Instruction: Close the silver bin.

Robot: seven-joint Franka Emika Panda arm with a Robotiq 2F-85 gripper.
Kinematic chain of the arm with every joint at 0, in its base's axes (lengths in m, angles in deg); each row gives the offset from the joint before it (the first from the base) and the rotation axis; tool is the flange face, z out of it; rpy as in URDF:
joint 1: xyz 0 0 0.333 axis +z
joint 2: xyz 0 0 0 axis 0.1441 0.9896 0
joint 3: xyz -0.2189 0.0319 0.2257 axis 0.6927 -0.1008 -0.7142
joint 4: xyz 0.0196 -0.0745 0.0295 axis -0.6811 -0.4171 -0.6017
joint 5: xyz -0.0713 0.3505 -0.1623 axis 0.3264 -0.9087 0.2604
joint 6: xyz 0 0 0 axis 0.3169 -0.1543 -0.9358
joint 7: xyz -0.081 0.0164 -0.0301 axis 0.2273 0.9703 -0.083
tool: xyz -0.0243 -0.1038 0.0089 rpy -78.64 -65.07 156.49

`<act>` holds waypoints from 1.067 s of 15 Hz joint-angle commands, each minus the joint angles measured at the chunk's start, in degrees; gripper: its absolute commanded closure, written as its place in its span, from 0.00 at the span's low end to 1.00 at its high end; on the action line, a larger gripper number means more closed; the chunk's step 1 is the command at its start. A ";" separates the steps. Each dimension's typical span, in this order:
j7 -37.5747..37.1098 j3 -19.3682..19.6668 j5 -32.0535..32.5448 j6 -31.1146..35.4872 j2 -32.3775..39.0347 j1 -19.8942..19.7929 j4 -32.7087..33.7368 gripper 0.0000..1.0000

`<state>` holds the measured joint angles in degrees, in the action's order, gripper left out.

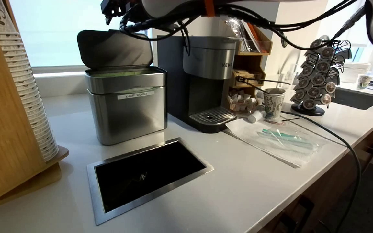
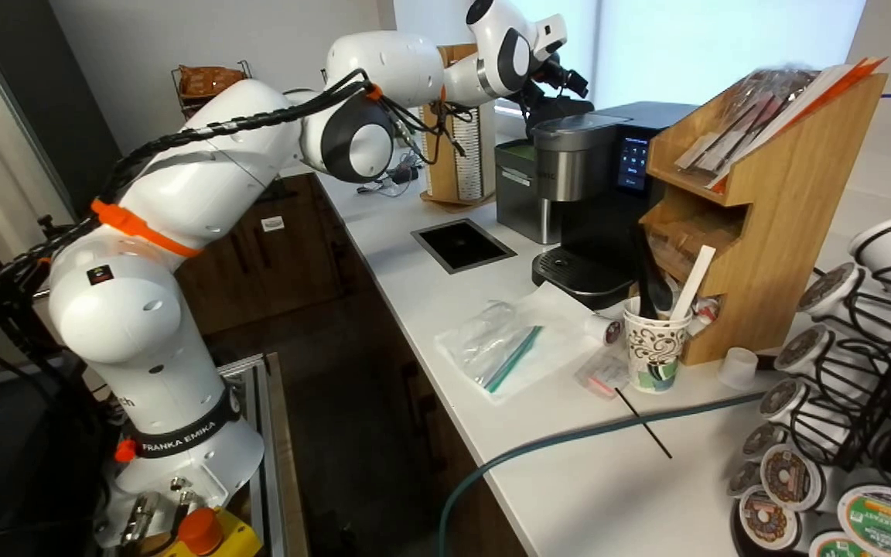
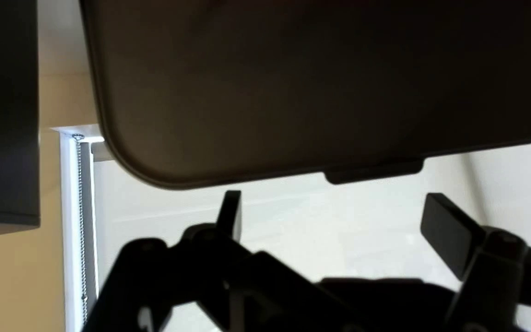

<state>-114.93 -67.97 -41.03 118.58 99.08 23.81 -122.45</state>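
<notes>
The silver bin [image 1: 131, 116] stands on the counter, brushed steel with a "K-CUP RECYCLE" label. It also shows in an exterior view [image 2: 515, 203], partly hidden by the coffee machine. Its dark grey lid [image 1: 115, 48] stands open, tipped up at the back near the window. The lid fills the top of the wrist view [image 3: 316, 92], with a small tab on its edge. My gripper [image 3: 339, 221] is open and empty, its fingers apart just below the lid's edge in that picture. In both exterior views the gripper [image 1: 108, 16] [image 2: 571, 81] is above the lid, and no contact shows.
The coffee machine [image 1: 209, 64] stands right beside the bin. A steel-rimmed dark opening [image 1: 95, 191] lies in the counter before the bin. A wooden cup holder [image 1: 11, 113] with stacked cups is at the left. Cables [image 1: 257, 19] hang from the arm above the coffee machine.
</notes>
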 commanded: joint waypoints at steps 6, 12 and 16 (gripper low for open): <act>-0.69 -2.78 -3.61 -16.68 -0.13 0.28 4.79 0.00; -1.04 -7.99 -9.37 -32.96 -1.48 -0.23 4.43 0.00; -2.11 -8.59 -8.44 -33.50 -2.33 0.90 5.48 0.00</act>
<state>-116.04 -76.28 -49.22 85.37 97.67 23.98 -118.19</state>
